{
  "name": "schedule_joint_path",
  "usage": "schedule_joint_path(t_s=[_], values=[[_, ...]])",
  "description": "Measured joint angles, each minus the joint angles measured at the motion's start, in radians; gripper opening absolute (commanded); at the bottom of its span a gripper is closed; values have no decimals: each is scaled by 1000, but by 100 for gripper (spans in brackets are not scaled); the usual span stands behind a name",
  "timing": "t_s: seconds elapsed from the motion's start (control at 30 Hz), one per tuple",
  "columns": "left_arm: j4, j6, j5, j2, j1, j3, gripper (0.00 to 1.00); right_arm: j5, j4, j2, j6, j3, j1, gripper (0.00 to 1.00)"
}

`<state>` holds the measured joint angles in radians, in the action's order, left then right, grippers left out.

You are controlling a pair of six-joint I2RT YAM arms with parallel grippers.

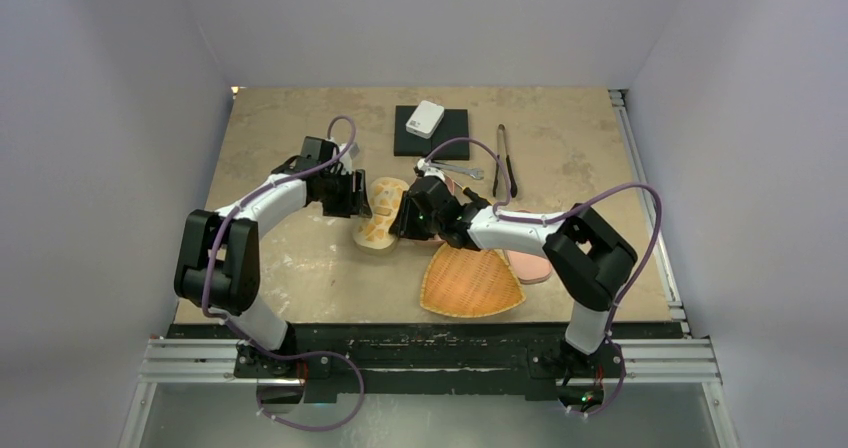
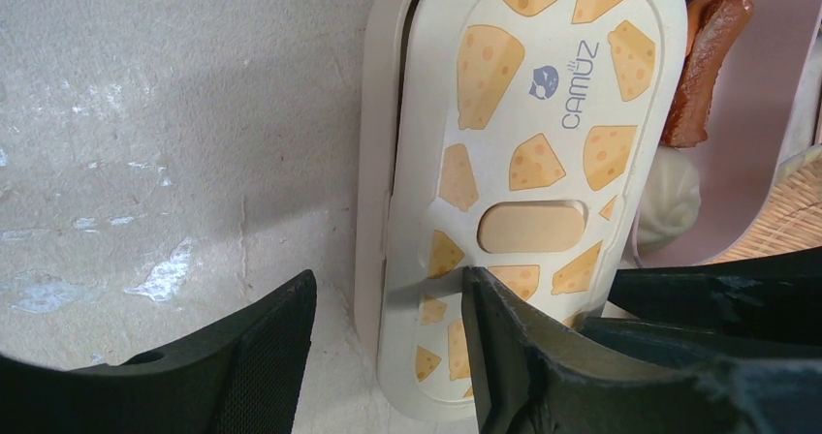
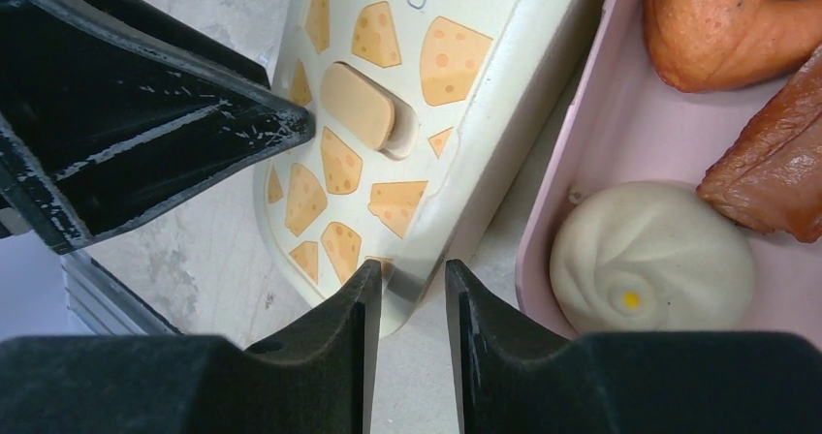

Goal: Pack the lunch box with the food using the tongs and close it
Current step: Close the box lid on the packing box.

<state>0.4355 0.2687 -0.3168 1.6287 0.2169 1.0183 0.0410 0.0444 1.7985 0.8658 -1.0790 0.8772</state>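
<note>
Cream lid [image 3: 456, 66] — right gripper [image 3: 407, 303] jaws pinch it; left gripper [image 2: 388, 279] jaws gape.

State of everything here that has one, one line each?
Lunch box: lid on, a gap along one edge.
Pink tray: holds bun, sausage, orange piece.
Tongs: lying on table, untouched.
Left gripper: open, straddling the box edge.
Right gripper: jaws narrow at box end; grip unclear.

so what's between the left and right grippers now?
The lunch box. The top view shows it lying between them, and the wrist views of the left gripper and right gripper each show it at the tips.
</note>
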Motion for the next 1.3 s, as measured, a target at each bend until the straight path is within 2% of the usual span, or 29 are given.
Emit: schedule_joint_path(t_s=[0.43, 0.93, 1.3], values=[[0, 0, 11, 2, 3, 1, 52, 16, 1, 14, 9, 5, 1, 37], [29, -4, 53, 17, 22, 27, 51, 21, 95, 13, 61, 62, 8, 37], [45, -12, 94, 17, 43, 41, 49, 29, -100, 5, -6, -65, -17, 47]])
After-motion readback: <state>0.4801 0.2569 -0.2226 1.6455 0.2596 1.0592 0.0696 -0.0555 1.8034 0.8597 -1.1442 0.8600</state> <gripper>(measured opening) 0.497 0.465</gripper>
